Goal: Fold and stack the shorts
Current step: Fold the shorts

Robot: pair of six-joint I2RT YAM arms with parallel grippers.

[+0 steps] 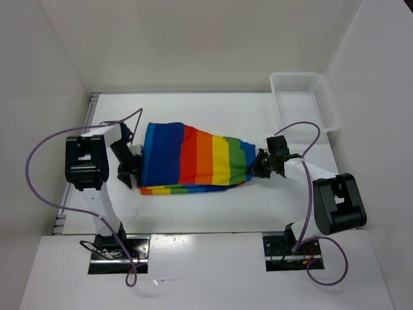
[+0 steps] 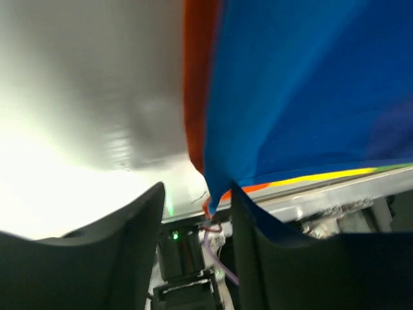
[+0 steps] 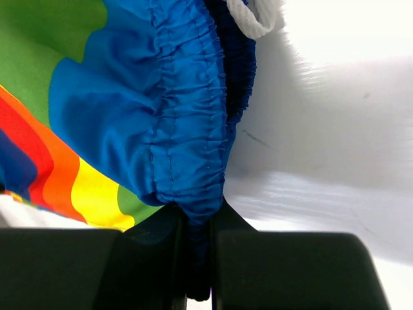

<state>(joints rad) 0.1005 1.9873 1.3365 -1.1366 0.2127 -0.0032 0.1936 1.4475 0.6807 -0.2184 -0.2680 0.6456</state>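
Between the two arms, the shorts (image 1: 193, 155) stretched left to right across the white surface (image 1: 213, 106), blue end at the left, gathered waistband at the right. The right gripper (image 3: 200, 223) had its jaws clamped on the blue waistband's lower edge. The left gripper (image 2: 197, 194) stood at the blue end with its jaws apart, a pointed corner of blue fabric hanging in the gap and draping against one finger. A white mesh basket (image 1: 326, 106) sat in the far right corner, apart from the shorts.
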